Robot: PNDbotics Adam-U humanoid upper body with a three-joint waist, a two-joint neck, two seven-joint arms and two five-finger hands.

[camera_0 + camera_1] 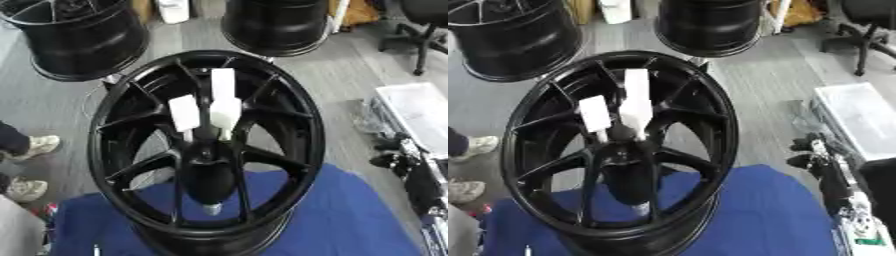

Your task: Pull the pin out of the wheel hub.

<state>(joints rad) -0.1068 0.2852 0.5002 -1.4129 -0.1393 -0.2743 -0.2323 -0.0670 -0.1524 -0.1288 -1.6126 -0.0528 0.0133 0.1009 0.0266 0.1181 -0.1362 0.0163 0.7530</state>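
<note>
A black spoked wheel hub (105, 125) stands tilted on a blue cloth (350, 215), its open face toward me. Three white block-shaped pins stick out near its centre: one (184, 112) on the left, one (224, 102) right beside it and one behind the right one. Nothing touches any pin. A black shape with silver parts at the right edge looks like my right hand (404, 161), well clear of the hub. My left hand shows in neither view.
Two more black wheels stand on the grey floor behind, one at far left (83, 37) and one at far centre (276, 27). A white box (420, 112) lies at the right, an office chair (424, 30) in the far right corner, a person's shoes (35, 146) at the left.
</note>
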